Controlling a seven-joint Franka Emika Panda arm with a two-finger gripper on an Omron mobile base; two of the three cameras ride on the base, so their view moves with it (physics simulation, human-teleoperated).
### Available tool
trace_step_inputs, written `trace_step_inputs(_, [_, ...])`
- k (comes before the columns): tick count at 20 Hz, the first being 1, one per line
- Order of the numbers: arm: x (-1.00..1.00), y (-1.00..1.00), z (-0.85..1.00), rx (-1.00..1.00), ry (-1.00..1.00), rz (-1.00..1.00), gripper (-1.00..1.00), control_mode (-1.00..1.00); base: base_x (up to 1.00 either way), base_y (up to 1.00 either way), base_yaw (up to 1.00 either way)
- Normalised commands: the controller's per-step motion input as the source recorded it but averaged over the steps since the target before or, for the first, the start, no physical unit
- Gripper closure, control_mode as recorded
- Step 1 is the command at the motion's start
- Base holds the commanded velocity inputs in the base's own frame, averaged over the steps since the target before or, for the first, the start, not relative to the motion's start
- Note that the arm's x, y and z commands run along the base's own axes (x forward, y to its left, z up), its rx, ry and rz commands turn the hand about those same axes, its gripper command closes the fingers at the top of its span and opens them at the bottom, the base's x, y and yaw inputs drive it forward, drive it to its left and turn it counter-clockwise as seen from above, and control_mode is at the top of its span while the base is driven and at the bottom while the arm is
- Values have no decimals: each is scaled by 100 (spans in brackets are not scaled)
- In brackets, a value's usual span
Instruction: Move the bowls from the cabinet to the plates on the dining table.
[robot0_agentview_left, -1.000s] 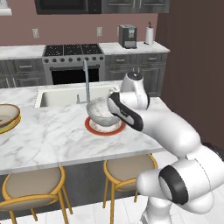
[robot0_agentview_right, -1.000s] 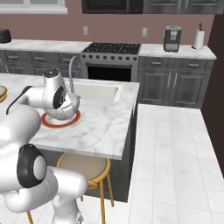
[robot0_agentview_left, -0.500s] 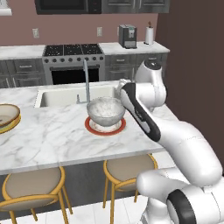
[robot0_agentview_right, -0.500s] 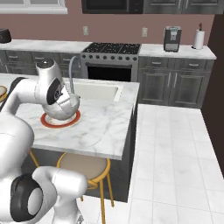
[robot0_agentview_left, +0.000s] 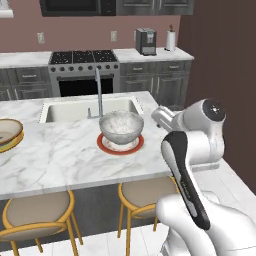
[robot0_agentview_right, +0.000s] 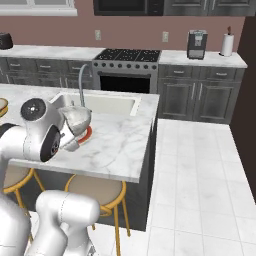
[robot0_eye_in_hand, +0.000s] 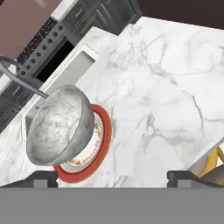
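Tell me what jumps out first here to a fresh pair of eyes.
The grey-white marbled bowl sitting on the red-rimmed plate, mid-island in front of the tap. The white arm looms at the island's right end, its claw open with nothing in it. At the far left edge, a cream bowl sits on a yellow-rimmed plate.
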Motion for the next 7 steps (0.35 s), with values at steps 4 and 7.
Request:
trace_step_inputs(4, [-81, -18, 9, 0, -44, 0, -100, -100, 0, 0, 0])
trace_step_inputs(7, [-70, -10, 9, 0, -31, 0, -100, -100, 0, 0, 0])
